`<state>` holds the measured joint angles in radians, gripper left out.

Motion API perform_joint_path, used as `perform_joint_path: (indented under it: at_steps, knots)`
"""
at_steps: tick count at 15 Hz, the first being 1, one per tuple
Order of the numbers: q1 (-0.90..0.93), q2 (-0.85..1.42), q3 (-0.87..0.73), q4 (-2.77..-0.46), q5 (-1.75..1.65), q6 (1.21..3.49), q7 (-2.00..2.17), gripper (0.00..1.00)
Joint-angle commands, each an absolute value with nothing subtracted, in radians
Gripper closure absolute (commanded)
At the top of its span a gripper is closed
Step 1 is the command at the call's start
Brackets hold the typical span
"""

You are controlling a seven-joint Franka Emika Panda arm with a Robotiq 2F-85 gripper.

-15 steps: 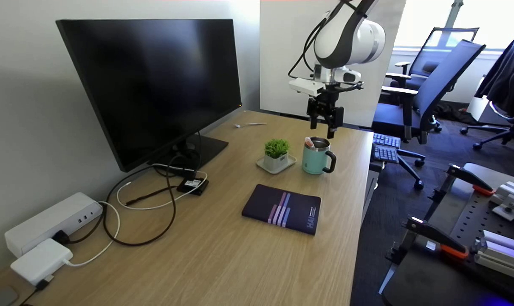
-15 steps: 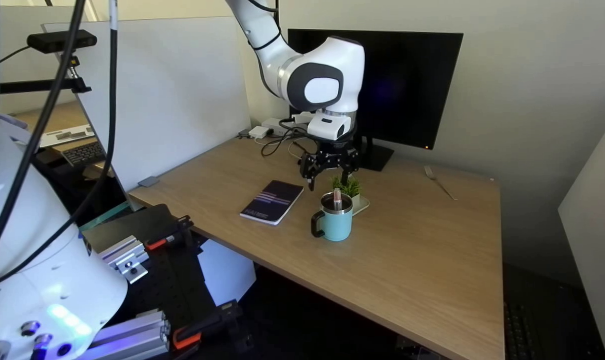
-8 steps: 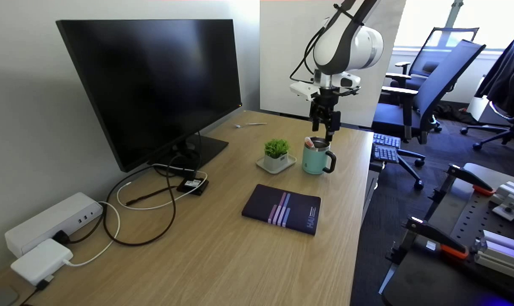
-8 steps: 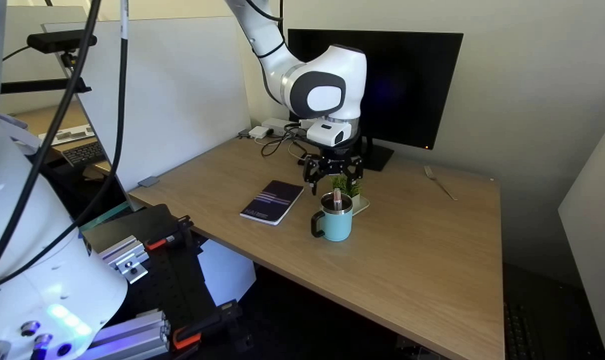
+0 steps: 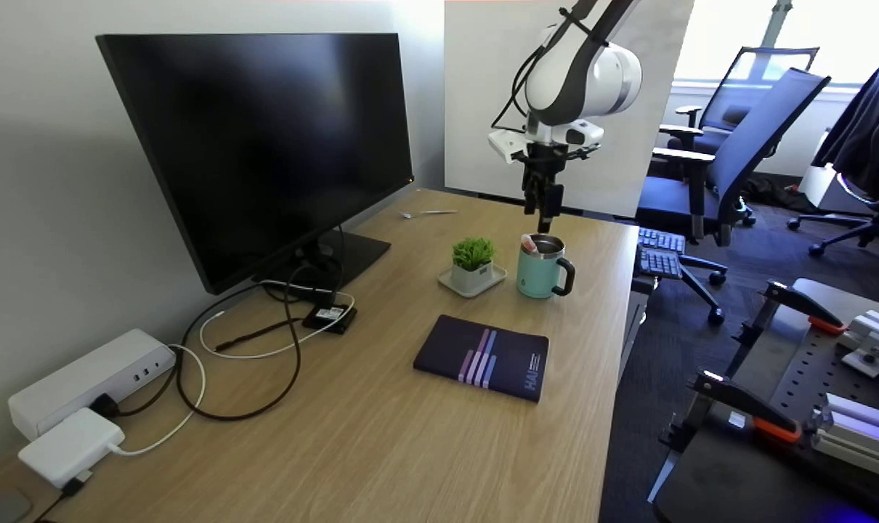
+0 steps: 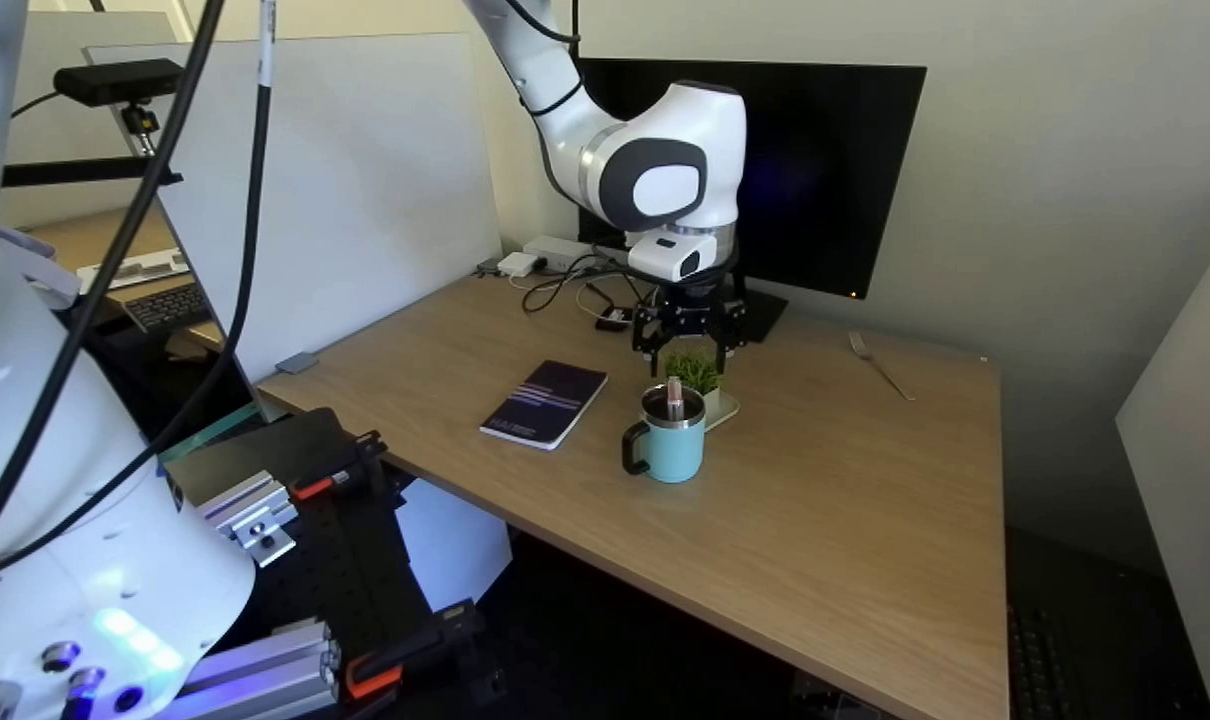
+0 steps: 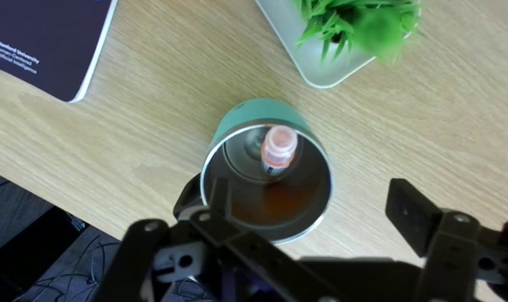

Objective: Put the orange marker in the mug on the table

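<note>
Plainly, marker [image 7: 278, 151] in mug [image 5: 537, 274], apparently leaning; plant [image 5: 473, 253] in pot [image 5: 472, 277].

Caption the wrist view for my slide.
Looking past an open Robotiq gripper: teal mug holding an orange marker, Stanford-branded notebook and potted plant nearby.

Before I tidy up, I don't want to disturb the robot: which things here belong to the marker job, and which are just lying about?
For the job:
orange marker, already inside the mug
table
open gripper

Just lying about:
notebook
potted plant
fork
monitor
cables
</note>
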<state>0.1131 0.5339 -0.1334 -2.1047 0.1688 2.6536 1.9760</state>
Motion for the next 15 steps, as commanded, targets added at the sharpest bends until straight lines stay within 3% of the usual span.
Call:
perform_joint_path:
  at_steps: [1, 5, 9, 11, 15]
  knots:
    - [0.143, 0.545, -0.150, -2.068, 0.147, 2.648, 2.034, 0.35]
    - [0.155, 0.543, -0.148, -2.060, 0.142, 2.636, 2.070, 0.42]
    - [0.145, 0.552, -0.141, -2.058, 0.151, 2.607, 2.082, 0.25]
    - [0.139, 0.560, -0.138, -2.056, 0.155, 2.584, 2.086, 0.32]
    - [0.135, 0.583, -0.141, -2.053, 0.157, 2.569, 2.096, 0.36]
